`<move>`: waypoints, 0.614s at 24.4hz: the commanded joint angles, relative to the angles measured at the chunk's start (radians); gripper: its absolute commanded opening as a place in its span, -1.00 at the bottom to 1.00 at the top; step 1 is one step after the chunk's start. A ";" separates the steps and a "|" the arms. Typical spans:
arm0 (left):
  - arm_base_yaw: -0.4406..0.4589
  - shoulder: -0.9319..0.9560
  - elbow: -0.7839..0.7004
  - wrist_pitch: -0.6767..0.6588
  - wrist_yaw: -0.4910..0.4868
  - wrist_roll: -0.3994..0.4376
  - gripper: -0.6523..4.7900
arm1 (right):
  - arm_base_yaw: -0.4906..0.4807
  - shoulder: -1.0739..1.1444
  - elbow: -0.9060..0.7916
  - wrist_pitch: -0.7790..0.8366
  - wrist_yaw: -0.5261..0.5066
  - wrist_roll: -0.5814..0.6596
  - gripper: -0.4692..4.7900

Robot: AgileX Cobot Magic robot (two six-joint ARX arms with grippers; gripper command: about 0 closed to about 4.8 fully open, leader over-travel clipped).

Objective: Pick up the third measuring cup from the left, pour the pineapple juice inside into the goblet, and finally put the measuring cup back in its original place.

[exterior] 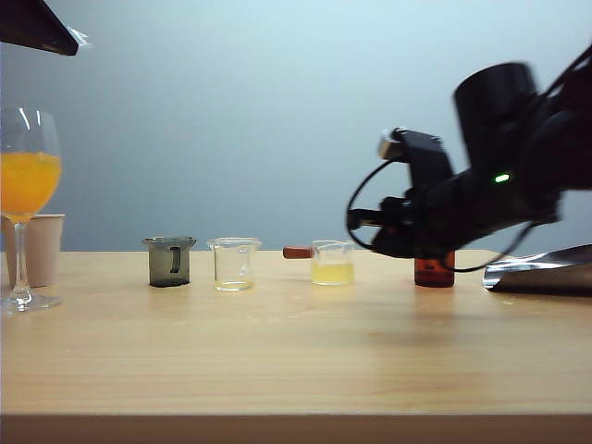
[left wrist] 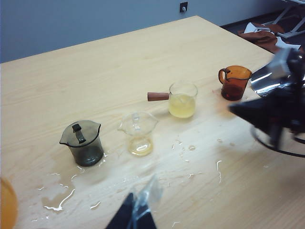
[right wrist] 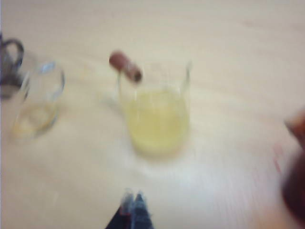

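The third measuring cup (exterior: 332,262) is sitting on the worktop (exterior: 277,361), holding pineapple juice (exterior: 332,274). The right claw (right wrist: 133,198) is hovering near it, closed and empty. The left claw (left wrist: 141,200) is hanging above the worktop, its tips together, gripping nothing.

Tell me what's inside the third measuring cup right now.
Pale yellow pineapple juice fills roughly the lower half of the third measuring cup; nothing else shows in it. The right gripper, shut, is near but not touching. The left gripper hangs farther off, also shut and empty.

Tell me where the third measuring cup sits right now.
In the exterior view the third measuring cup stands on the table right of centre, between the clear handleless cup and the amber cup, untouched, with the right pincer nearby.
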 commanded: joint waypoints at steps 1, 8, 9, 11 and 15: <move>0.000 -0.002 0.005 0.011 -0.034 0.003 -0.78 | -0.001 0.109 0.106 0.018 0.001 -0.004 -0.75; 0.000 -0.001 0.005 0.008 -0.033 0.019 -0.78 | -0.002 0.283 0.301 0.017 0.017 -0.013 0.98; 0.001 -0.001 0.005 0.008 -0.033 0.019 -0.78 | -0.002 0.288 0.308 0.018 0.018 -0.027 0.98; 0.001 0.000 0.005 0.006 -0.035 0.019 -0.78 | -0.002 0.314 0.345 0.018 0.004 -0.037 0.98; 0.001 0.000 0.005 0.006 -0.035 0.019 -0.78 | -0.002 0.381 0.423 -0.001 -0.023 -0.041 1.00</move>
